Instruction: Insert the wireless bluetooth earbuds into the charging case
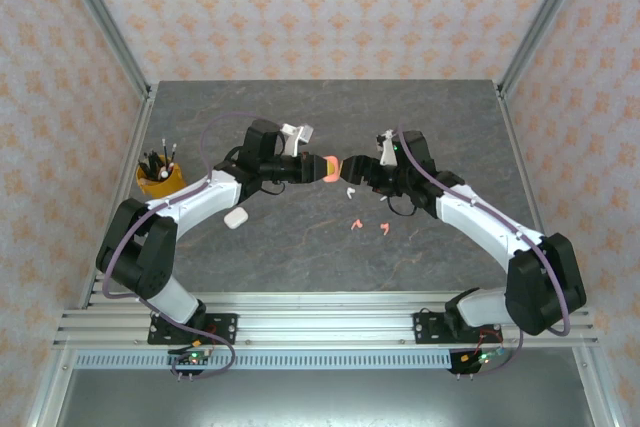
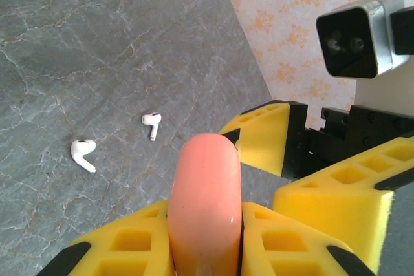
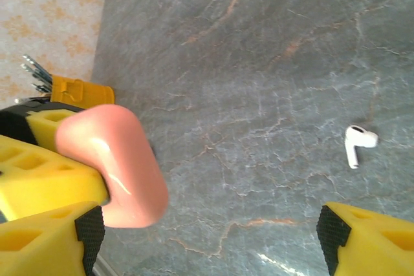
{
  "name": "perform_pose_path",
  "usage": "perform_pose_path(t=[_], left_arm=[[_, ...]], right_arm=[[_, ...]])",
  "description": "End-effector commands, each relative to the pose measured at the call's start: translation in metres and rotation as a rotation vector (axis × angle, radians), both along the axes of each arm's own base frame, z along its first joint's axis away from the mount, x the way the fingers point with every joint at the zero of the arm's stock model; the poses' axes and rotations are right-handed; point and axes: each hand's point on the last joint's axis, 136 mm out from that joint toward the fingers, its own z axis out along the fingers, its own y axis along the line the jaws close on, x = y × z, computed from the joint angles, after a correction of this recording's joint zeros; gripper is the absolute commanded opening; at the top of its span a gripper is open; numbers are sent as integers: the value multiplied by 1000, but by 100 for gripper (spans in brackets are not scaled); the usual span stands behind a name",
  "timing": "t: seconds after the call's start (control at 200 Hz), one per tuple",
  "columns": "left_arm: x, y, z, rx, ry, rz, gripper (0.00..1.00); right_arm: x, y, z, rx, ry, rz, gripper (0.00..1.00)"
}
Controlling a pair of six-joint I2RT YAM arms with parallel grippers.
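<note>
L gripper clamps pink case, long axis crosswise to R gripper, whose jaws gape w/ case tip just beside one finger. We judge R arm nearer the earbuds, loose on table.

You are looking at a pink case cut off by the left wrist view's bottom edge, its lower end hidden between the fingers of the left gripper. From above, you are seeing the pink earbuds as small shapes, each a head with a stem.
</note>
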Motion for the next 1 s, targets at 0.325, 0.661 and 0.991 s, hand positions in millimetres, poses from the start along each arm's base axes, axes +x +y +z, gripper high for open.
perform_pose_path(t=[0.325, 0.661, 0.991], left_arm=[[-1, -3, 29, -29, -58, -32, 0], [-11, -2, 53, -58, -99, -58, 0], [-11, -3, 48, -47, -94, -69, 0]], right_arm=[[12, 12, -7, 42, -6, 24, 83], [24, -19, -57, -9, 84, -109, 79], [12, -23, -15, 34, 18, -65, 78]])
